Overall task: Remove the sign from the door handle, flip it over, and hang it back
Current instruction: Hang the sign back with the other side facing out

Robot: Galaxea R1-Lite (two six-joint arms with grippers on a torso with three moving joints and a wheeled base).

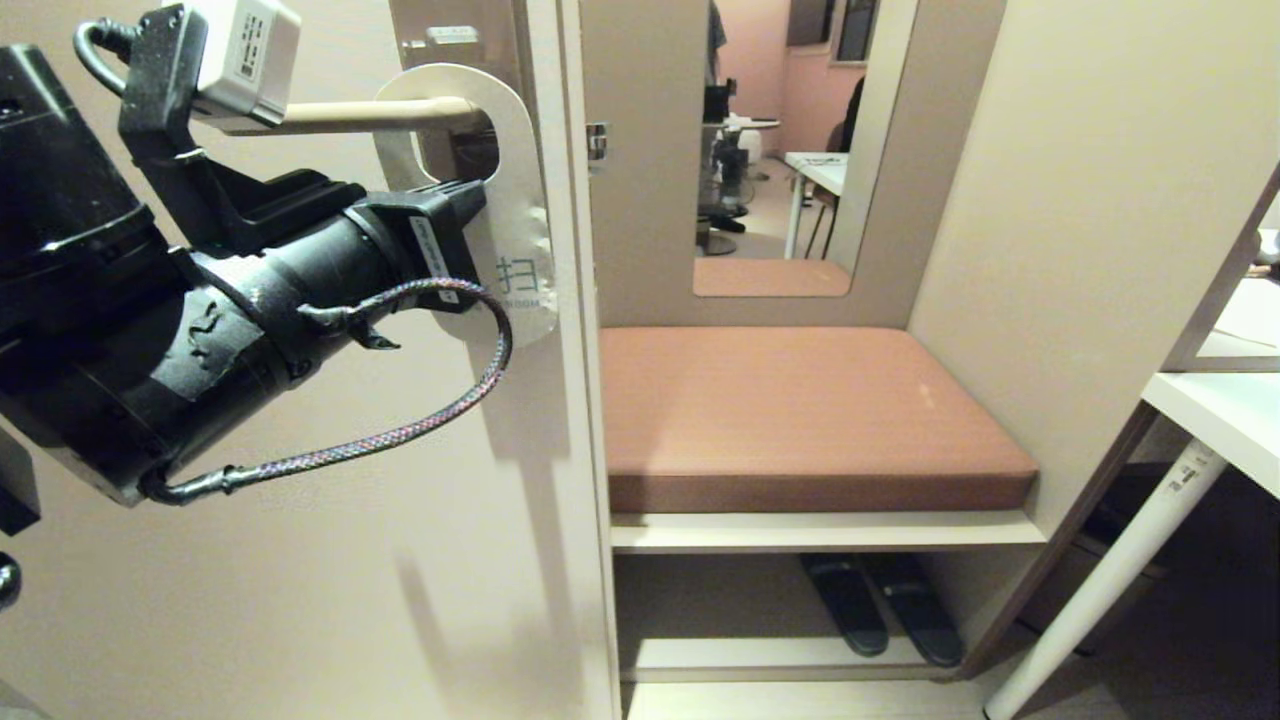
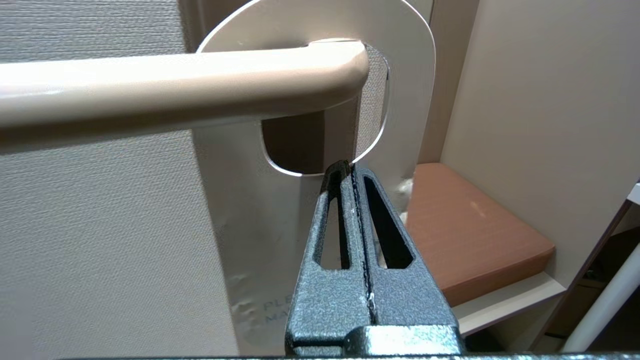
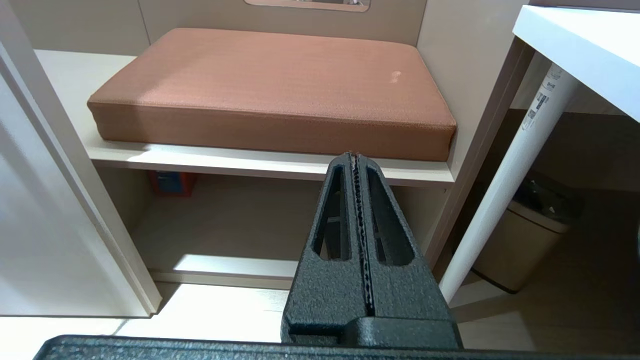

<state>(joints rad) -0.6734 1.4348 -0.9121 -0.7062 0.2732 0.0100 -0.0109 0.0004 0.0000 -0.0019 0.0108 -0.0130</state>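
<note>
White-side door-hanger sign [image 2: 320, 65], thin light bendy card hung by its hole on the lever door handle [image 2: 175, 85], left hand [image 2: 347, 172] closed, empty, its tips at the hole's lower edge, right hand [image 3: 356, 159] closed, empty.

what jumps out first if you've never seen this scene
The left gripper, shut and empty at the white sign, by its hole's lower edge, with the sign hanging on the beige door handle. Right of the door, a brown cushion fills a bench shelf.
</note>
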